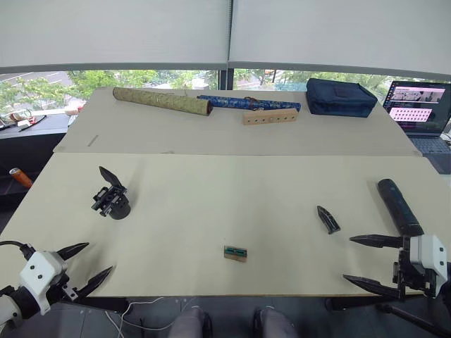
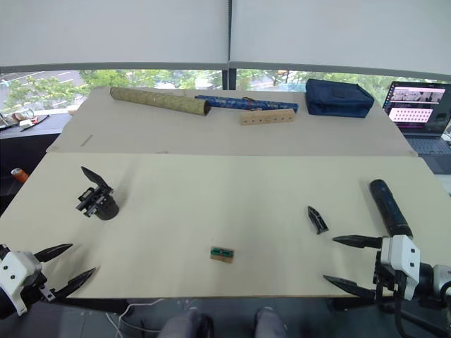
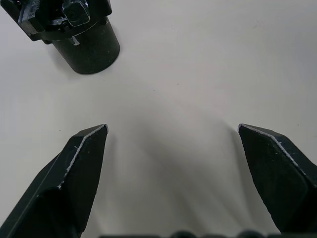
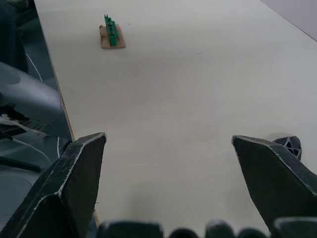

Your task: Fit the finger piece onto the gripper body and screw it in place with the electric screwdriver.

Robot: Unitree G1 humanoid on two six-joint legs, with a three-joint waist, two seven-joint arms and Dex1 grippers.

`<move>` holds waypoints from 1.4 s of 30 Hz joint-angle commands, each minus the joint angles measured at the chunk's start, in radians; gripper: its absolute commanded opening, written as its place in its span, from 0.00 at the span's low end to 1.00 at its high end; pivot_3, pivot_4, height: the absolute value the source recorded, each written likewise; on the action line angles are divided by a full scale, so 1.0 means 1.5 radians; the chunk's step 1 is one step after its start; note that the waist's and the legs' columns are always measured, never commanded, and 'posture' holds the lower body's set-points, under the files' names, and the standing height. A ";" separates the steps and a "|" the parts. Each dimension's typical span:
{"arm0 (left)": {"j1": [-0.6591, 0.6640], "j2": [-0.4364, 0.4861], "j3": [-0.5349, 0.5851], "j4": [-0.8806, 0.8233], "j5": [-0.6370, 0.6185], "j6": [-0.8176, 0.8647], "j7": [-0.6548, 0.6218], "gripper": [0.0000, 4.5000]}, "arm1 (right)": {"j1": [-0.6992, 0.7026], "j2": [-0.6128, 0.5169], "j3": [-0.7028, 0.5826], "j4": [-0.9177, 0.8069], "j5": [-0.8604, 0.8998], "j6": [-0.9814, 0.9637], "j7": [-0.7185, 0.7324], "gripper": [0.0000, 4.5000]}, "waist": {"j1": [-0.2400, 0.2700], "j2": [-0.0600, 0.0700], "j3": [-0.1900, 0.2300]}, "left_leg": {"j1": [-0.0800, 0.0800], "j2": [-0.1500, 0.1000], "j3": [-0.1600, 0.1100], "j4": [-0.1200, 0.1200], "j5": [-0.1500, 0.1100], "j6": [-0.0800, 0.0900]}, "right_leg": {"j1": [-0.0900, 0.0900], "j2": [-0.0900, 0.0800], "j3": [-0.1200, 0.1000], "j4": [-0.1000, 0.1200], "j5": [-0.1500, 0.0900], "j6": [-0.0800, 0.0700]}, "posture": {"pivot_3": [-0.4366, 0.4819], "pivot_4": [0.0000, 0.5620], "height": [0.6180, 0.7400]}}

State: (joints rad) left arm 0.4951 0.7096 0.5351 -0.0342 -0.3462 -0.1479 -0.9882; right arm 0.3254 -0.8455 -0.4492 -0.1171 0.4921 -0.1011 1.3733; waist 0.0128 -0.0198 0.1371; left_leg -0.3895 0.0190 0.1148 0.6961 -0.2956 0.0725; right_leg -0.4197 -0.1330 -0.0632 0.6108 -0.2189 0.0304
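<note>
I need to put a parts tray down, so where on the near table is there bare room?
The widest bare patch lies mid-table, between the gripper body and the finger piece, behind the small green block. The right edge is crowded: the electric screwdriver lies by the open right end effector.

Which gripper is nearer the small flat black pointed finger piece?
Right. The right gripper hovers open just beyond the finger piece, toward the table's near edge; the left gripper sits across the table, near the gripper body.

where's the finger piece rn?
Finger piece lies flat on the table's right side, between the green block and the screwdriver, ahead of the right pincer.
</note>
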 commanded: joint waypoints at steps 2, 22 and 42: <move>0.002 -0.017 0.051 -0.035 -0.069 0.060 0.038 0.99 | -0.042 0.016 0.022 -0.043 0.028 0.028 -0.040 1.00 | -0.002 0.000 0.000 | 0.000 0.000 0.000 0.000 0.000 0.000 | 0.000 0.000 0.000 0.000 0.000 0.000 | 0.48 0.27 1.00; -0.025 -0.178 0.053 -0.133 -0.089 0.192 0.278 0.99 | -0.137 0.152 0.116 -0.156 0.105 0.040 -0.112 1.00 | 0.007 -0.001 0.000 | 0.000 0.005 0.000 0.003 -0.001 -0.003 | 0.000 0.004 -0.002 0.001 0.001 -0.002 | 0.48 0.27 1.00; -0.346 -0.154 -0.134 0.124 0.052 0.160 0.326 0.99 | -0.102 0.162 0.107 -0.114 0.078 -0.037 -0.106 1.00 | 0.005 0.000 0.000 | 0.003 0.007 0.001 0.002 0.003 -0.010 | 0.007 0.010 -0.003 0.001 0.002 -0.001 | 0.48 0.27 1.00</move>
State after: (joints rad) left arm -0.0180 0.4812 0.3450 0.1299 -0.2808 0.1074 -0.5096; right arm 0.1714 -0.6063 -0.2610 -0.2790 0.6051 -0.1268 1.2176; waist 0.0205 -0.0195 0.1363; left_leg -0.3836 0.0297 0.1161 0.6995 -0.2910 0.0582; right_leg -0.4079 -0.1184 -0.0672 0.6128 -0.2156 0.0283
